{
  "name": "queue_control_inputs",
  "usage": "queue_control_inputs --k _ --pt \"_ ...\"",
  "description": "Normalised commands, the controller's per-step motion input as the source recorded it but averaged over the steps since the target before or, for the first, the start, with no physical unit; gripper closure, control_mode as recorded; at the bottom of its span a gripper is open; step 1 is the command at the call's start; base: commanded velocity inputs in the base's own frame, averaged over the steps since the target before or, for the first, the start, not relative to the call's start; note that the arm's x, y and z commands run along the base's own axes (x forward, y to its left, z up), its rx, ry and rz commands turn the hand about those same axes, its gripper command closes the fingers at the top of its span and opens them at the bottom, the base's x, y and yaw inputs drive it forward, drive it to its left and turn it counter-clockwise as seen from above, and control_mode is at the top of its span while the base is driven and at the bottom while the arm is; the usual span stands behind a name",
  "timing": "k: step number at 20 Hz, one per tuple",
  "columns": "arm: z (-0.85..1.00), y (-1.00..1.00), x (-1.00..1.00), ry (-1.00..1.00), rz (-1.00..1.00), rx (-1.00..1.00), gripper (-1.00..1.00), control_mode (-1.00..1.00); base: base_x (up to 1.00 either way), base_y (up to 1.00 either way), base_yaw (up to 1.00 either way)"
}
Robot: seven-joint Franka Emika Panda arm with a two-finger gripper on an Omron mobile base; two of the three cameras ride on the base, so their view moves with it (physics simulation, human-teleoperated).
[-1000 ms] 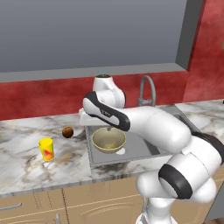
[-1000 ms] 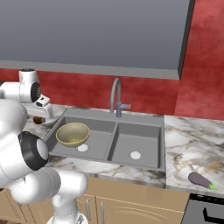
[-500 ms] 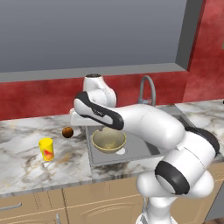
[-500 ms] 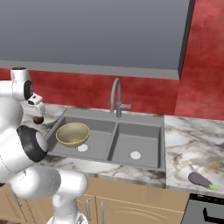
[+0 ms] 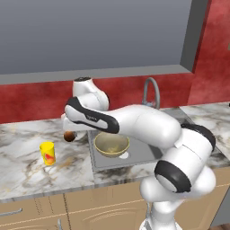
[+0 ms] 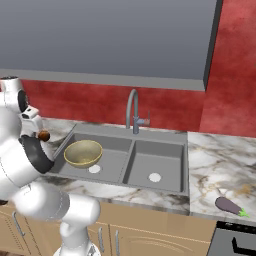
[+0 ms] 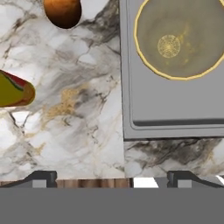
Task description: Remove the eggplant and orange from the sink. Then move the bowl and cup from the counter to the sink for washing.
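Hand view, left to right: cup (image 7: 13,89) at left edge, orange (image 7: 63,12) upper left, both on the counter (image 7: 78,113); bowl (image 7: 180,38) upper right, already in the sink (image 7: 131,109). Eggplant (image 6: 228,205) is seen lower right on the far counter in the right base view. Gripper (image 7: 111,178) is spread wide, nothing pinched. Cup is judged next: hand should be centred over it, jaws kept wide, orange avoided.
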Motion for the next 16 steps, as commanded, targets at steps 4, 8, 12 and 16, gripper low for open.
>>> queue_control_inputs --k 4,8,12,16 --pt "0.0 0.31 0.0 0.03 -0.02 -0.04 -1.0 -1.0 0.0 0.0 0.0" --pt "0.0 0.3 0.0 0.07 -0.05 0.0 -1.0 -1.0 0.0 0.0 0.0" --pt "0.0 0.24 0.01 0.17 -0.05 0.0 -1.0 -1.0 0.0 0.0 0.0" --pt "0.0 0.16 0.05 0.21 -0.02 0.01 -1.0 -1.0 0.0 0.0 0.0"
